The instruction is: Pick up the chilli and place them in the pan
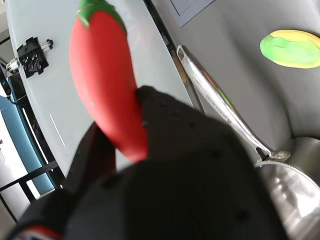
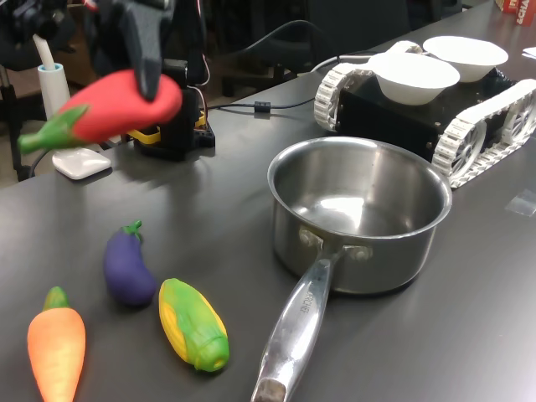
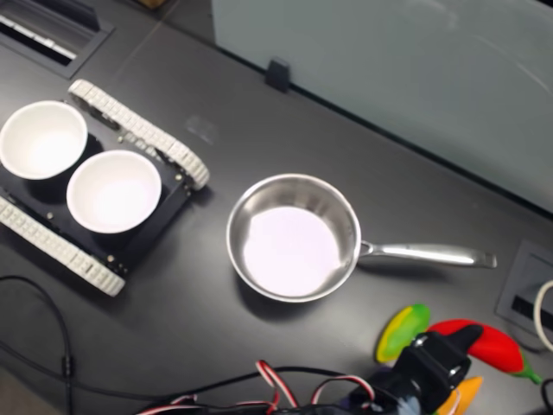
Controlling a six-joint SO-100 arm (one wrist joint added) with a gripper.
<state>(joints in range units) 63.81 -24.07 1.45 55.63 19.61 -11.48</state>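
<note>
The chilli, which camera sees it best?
The first exterior view: the whole chilli shows, held up by the gripper. The wrist view shows it close but partly hidden; the second exterior view shows only part.

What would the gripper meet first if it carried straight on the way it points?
Probably the pale panel beyond the held chilli; the pan lies off to the side. Depth unclear.

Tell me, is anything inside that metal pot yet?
No. The pan shows only bare shiny steel in both exterior views. The chilli is held up in the gripper, off to the side.
</note>
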